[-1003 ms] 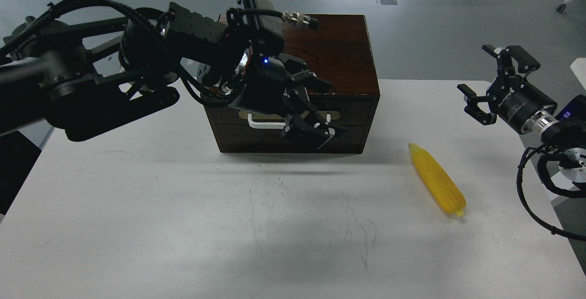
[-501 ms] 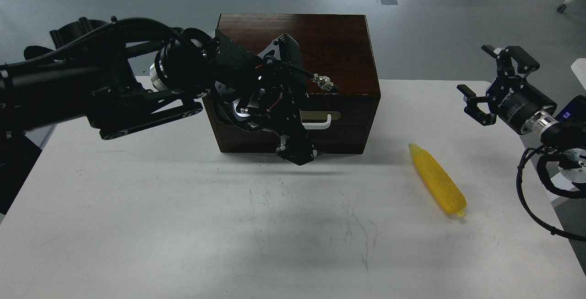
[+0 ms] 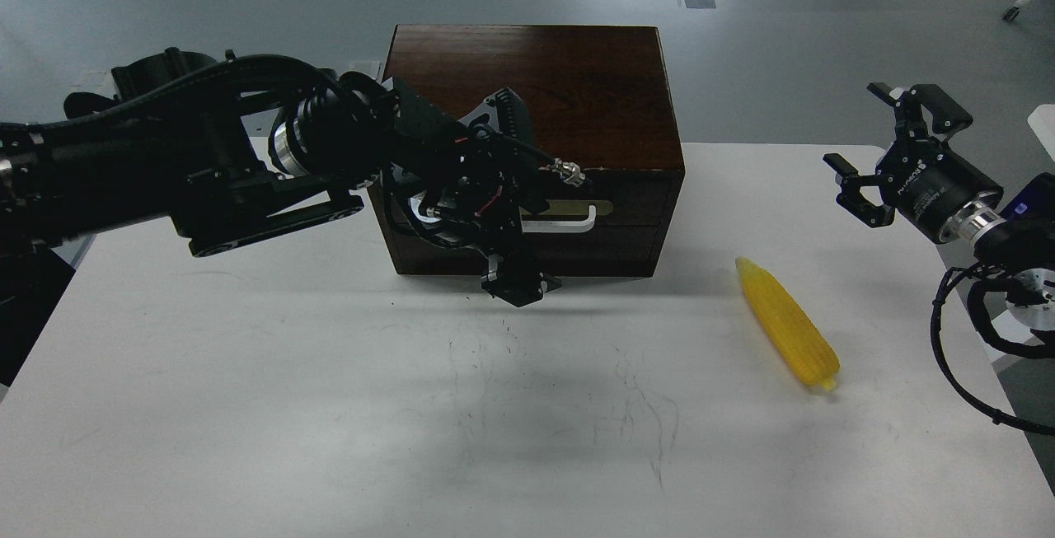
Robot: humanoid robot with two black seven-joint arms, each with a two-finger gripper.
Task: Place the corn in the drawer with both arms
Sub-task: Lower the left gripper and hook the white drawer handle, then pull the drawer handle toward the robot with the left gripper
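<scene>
Our left black claw gripper [image 3: 515, 278] hangs in front of the closed dark brown wooden drawer [image 3: 610, 212] w/ white bar handle; can't tell if it's clenched. Our right black claw gripper [image 3: 883, 147] is spread wide, far right. Bright yellow bumpy plastic corn cob [image 3: 787, 324] lies on the white table [image 3: 247, 406], right of the box, near that gripper.

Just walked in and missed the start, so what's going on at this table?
A two-armed robot is working on getting the corn into the drawer of a dark wooden box. The left gripper is low in front of the box by the white handle; whether it grips the handle cannot be told. The drawer looks shut. The corn lies untouched on the table, right of the box. The right gripper hangs open, apart from the corn.
</scene>
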